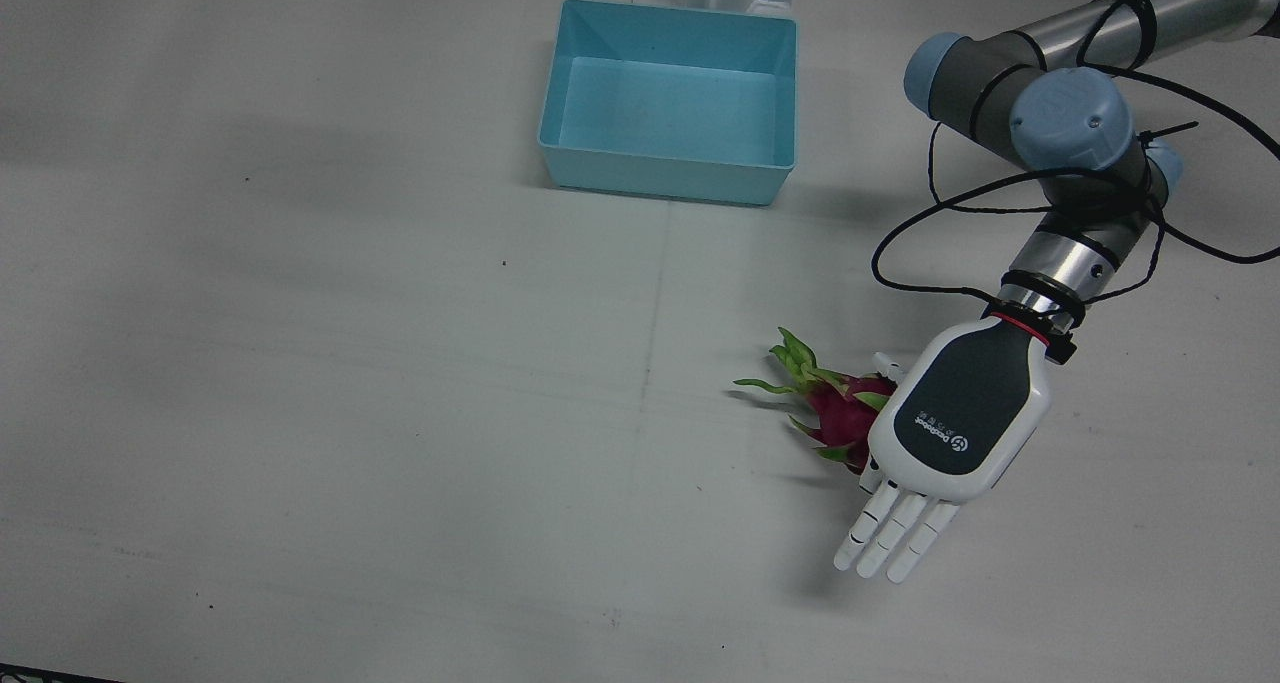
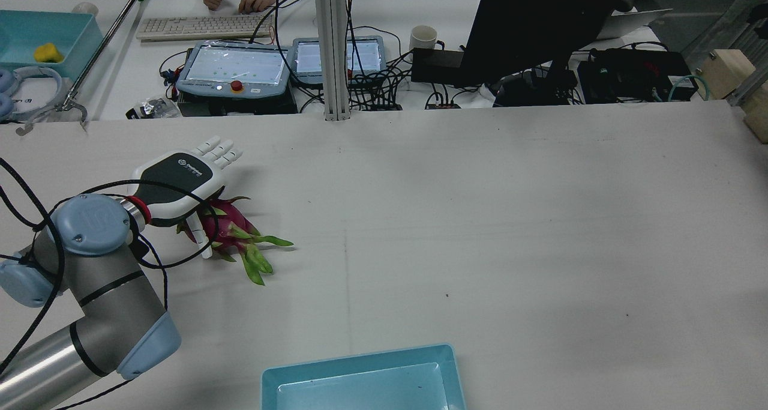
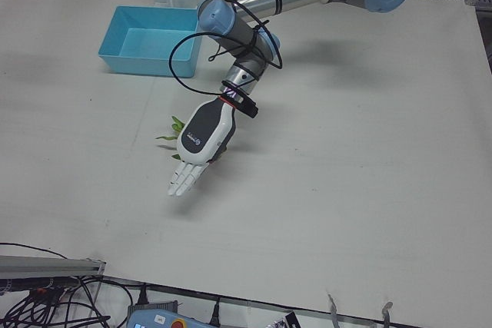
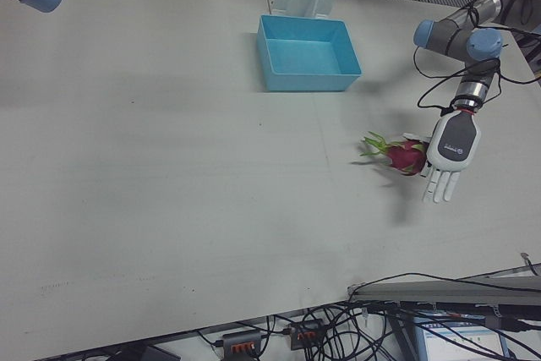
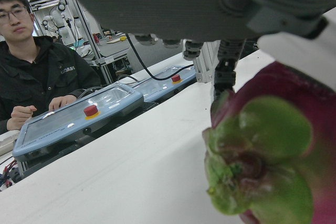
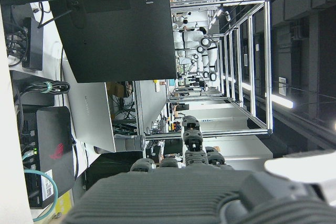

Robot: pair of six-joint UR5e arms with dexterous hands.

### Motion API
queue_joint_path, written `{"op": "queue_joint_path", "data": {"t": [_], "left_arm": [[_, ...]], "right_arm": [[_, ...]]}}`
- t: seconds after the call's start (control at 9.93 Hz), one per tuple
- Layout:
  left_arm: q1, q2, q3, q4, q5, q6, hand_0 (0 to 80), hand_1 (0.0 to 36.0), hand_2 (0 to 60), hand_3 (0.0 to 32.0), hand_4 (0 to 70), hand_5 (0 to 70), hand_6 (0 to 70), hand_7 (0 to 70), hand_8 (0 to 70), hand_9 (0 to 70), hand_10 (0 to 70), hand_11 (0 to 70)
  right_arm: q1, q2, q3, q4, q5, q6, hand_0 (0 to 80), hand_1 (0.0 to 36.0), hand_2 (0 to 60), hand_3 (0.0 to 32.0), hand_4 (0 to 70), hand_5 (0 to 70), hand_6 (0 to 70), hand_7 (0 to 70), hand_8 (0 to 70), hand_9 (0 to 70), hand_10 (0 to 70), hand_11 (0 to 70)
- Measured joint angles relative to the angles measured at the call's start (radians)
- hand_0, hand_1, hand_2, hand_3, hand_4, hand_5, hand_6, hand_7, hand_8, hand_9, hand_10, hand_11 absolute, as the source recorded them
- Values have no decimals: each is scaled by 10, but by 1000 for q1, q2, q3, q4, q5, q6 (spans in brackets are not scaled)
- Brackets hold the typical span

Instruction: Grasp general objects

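A magenta dragon fruit [image 1: 838,410] with green leafy scales lies on the white table. My left hand [image 1: 962,415] hovers palm down over its right part, thumb and index finger holding the fruit, the other three fingers straight. It shows in the rear view [image 2: 180,179] above the fruit [image 2: 231,227], with the thumb hanging by the fruit's near side. The left hand view shows the fruit [image 5: 273,156] very close under the palm. The hand [image 4: 450,145] and fruit [image 4: 404,156] also show in the right-front view. My right hand [image 6: 184,192] shows only as a dark edge in its own view.
An empty light-blue bin [image 1: 665,168] stands at the robot's side of the table, also in the rear view [image 2: 360,362]. Beyond the table's far edge are teach pendants [image 2: 234,68], a keyboard, a monitor and a seated person [image 5: 31,77].
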Motion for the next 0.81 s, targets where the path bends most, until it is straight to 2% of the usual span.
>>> {"op": "queue_joint_path", "data": {"t": [0.2, 0.4, 0.5, 0.71, 0.81], "left_arm": [[0, -9, -16, 7, 30, -28, 352, 329, 600, 0, 458, 468, 0, 141, 0, 14, 0, 0], [-3, -10, -34, 21, 61, -96, 371, 332, 600, 0, 411, 437, 0, 151, 0, 16, 0, 0], [-3, -10, -70, 40, 74, -117, 395, 347, 600, 0, 418, 431, 7, 169, 0, 19, 0, 0], [-4, -37, -158, 107, 124, -136, 394, 317, 600, 0, 394, 421, 6, 164, 1, 18, 0, 0], [-4, -69, -182, 147, 154, -142, 405, 320, 600, 0, 397, 428, 7, 162, 5, 18, 0, 0]], "right_arm": [[0, 0, 0, 0, 0, 0, 0, 0, 0, 0, 0, 0, 0, 0, 0, 0, 0, 0], [0, 0, 0, 0, 0, 0, 0, 0, 0, 0, 0, 0, 0, 0, 0, 0, 0, 0], [0, 0, 0, 0, 0, 0, 0, 0, 0, 0, 0, 0, 0, 0, 0, 0, 0, 0], [0, 0, 0, 0, 0, 0, 0, 0, 0, 0, 0, 0, 0, 0, 0, 0, 0, 0], [0, 0, 0, 0, 0, 0, 0, 0, 0, 0, 0, 0, 0, 0, 0, 0, 0, 0]]}}
